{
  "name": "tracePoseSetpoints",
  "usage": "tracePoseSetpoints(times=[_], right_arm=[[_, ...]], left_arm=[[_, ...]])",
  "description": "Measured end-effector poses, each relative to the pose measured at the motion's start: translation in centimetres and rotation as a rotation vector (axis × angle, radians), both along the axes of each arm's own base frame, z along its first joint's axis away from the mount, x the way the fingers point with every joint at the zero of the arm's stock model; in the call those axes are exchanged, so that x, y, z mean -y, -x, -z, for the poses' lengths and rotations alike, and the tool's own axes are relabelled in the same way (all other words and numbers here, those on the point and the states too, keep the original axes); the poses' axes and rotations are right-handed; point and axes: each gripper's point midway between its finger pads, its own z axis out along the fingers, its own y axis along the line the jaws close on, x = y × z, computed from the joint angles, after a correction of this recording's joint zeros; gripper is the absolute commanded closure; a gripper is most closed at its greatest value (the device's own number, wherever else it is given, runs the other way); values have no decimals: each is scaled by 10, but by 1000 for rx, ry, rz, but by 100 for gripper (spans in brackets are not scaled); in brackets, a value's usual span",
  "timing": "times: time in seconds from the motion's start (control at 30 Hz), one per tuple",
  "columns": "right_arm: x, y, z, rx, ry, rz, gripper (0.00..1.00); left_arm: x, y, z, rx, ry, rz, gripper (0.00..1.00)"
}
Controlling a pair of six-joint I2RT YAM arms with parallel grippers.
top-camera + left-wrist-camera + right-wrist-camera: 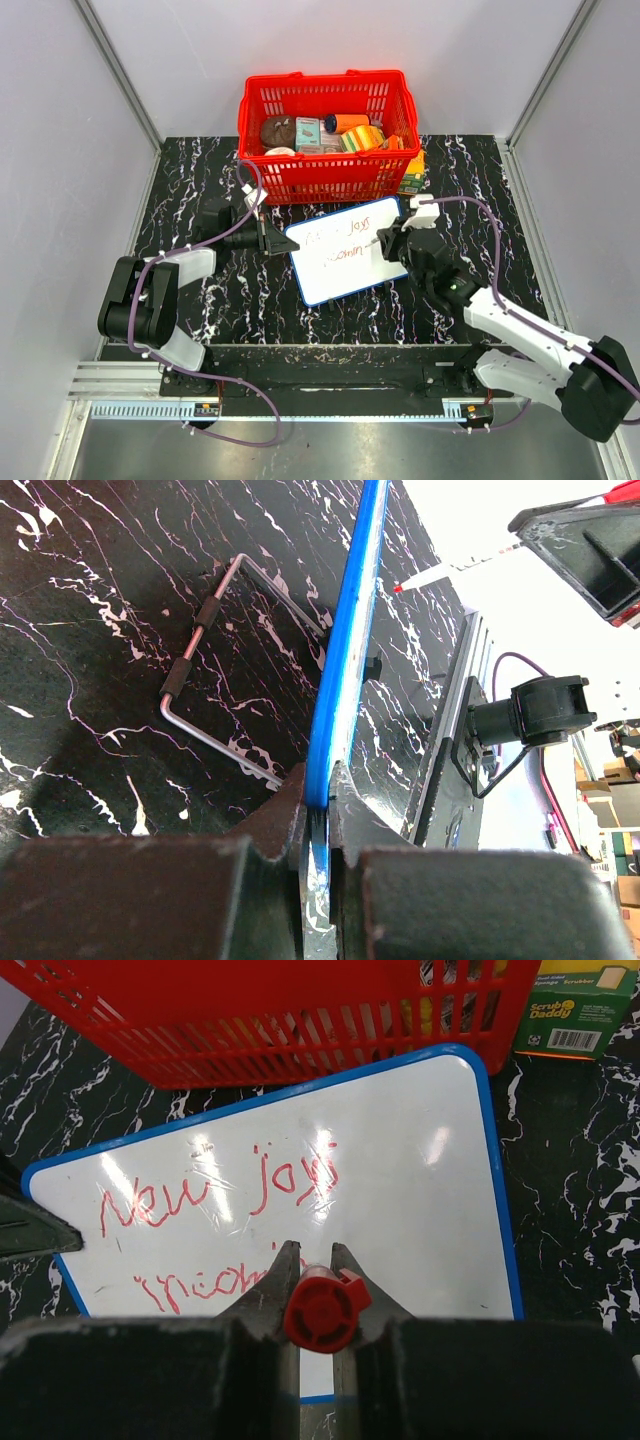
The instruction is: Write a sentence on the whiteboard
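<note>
The whiteboard [345, 250], white with a blue rim, lies in front of the red basket. Red handwriting [215, 1185] runs in two lines across it, reading roughly "New joy" and "incomin". My left gripper [272, 240] is shut on the board's left edge; in the left wrist view the blue rim [345, 660] runs up from between my fingers [318, 810]. My right gripper [308, 1260] is shut on a red marker [326, 1310], its tip just off the board at the end of the second line. The marker tip [400, 585] also shows in the left wrist view.
A red basket [330, 190] full of small goods stands behind the board. A green Scrub Daddy box [580, 1005] sits by its right corner. A bent metal wire stand [215, 670] lies on the black marbled table under the board's left side.
</note>
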Motion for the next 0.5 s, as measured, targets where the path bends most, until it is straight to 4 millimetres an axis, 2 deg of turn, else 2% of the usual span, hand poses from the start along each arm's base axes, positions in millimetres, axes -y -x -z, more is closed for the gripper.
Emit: tracePoseSetpoints(times=[0.23,0.5], right_arm=[[-1,-7,14,-32,38,12,100],[3,-11,12,-25,42,34,100]], left_arm=[[0,0,0,0,0,0,100],[0,0,0,0,0,0,100]])
